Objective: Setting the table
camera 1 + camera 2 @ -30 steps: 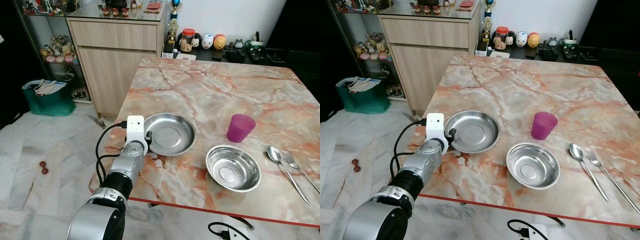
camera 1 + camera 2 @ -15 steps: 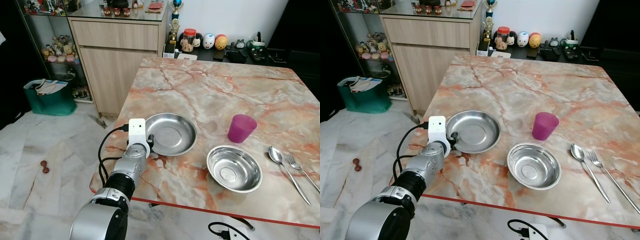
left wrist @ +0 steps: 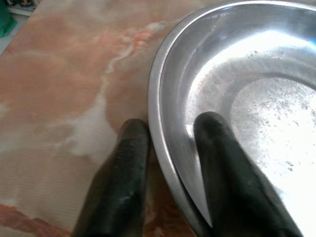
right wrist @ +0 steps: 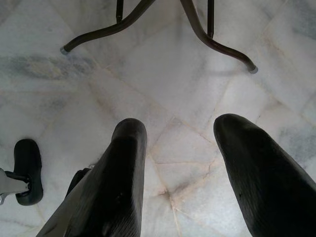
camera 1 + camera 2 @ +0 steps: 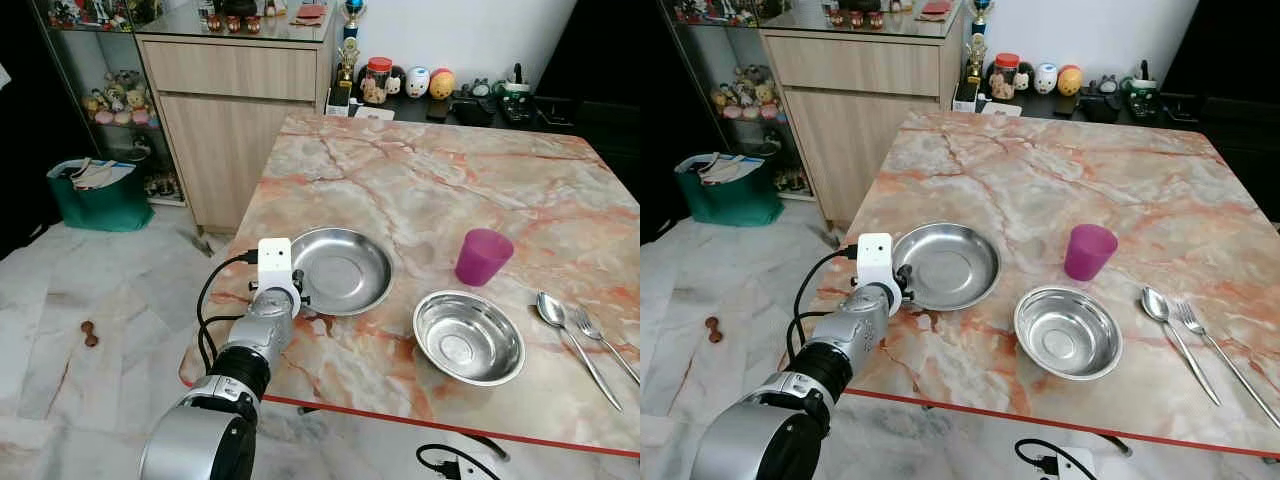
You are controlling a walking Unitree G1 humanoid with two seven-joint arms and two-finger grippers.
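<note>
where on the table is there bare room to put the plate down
The far half of the table, beyond the plate and purple cup, is bare. The near edge is crowded: bowl, spoon, fork. The left hand straddles the plate rim.

No legible text, perhaps for distance.

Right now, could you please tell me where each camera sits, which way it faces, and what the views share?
Left eye view: on the head, looking forward and down at the marble table; the left arm reaches to the steel plate.
Right eye view: the same scene, the left gripper at the plate's rim.
Left wrist view: along the jaws, which straddle the plate's rim, one finger inside.
Right wrist view: down at the floor, right gripper open.
Shared: the plate.
</note>
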